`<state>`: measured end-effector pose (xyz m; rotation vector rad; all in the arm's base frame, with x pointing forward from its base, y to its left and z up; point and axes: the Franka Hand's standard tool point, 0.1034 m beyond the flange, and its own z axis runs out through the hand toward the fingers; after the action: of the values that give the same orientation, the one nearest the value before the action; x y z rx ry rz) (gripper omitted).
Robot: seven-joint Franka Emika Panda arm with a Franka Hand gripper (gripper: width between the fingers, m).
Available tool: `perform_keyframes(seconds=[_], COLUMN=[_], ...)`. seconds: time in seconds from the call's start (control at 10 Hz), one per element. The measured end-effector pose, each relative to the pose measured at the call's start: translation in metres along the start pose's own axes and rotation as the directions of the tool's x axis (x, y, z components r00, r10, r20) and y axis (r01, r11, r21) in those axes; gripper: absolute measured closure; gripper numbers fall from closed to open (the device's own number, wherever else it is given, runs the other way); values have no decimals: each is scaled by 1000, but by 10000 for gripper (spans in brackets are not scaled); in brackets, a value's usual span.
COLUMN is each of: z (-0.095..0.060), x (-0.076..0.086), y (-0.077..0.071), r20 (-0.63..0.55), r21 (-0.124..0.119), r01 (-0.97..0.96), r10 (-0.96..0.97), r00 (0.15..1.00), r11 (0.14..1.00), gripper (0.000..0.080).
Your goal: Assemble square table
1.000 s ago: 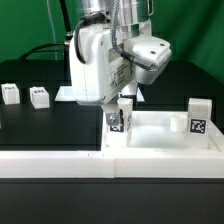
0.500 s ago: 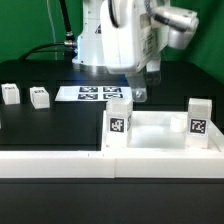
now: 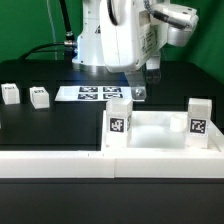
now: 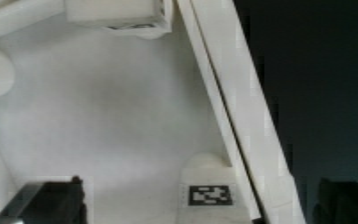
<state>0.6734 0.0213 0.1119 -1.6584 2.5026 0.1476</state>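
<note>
The square table top lies white and rimmed at the exterior view's lower right. Two white tagged legs stand upright on it, one at its near-left corner and one at the right. My gripper hangs above and behind the left leg, open and holding nothing. In the wrist view the open gripper shows dark fingertips on either side of a small tag on the left leg; a leg's end shows farther off.
Two loose tagged legs sit on the black table at the exterior view's left. The marker board lies behind, under the arm. A white ledge runs along the front.
The gripper has let go of the left leg and risen clear of it, opening fully. The leg stays upright in its corner.
</note>
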Motion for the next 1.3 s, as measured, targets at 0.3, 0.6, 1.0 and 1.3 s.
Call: perform_keyframes(seconds=[0.3, 0.6, 1.0, 1.3], z=[3, 14, 21, 39], x=[-16, -19, -14, -6], y=[47, 97, 98, 120], r20=[4, -22, -30, -60], r21=[-33, -123, -129, -87], r01=[30, 77, 84, 165], r10=[-30, -81, -88, -170], r00=[1000, 996, 996, 984], r11=[999, 989, 988, 982], gripper=[150, 150, 150, 150])
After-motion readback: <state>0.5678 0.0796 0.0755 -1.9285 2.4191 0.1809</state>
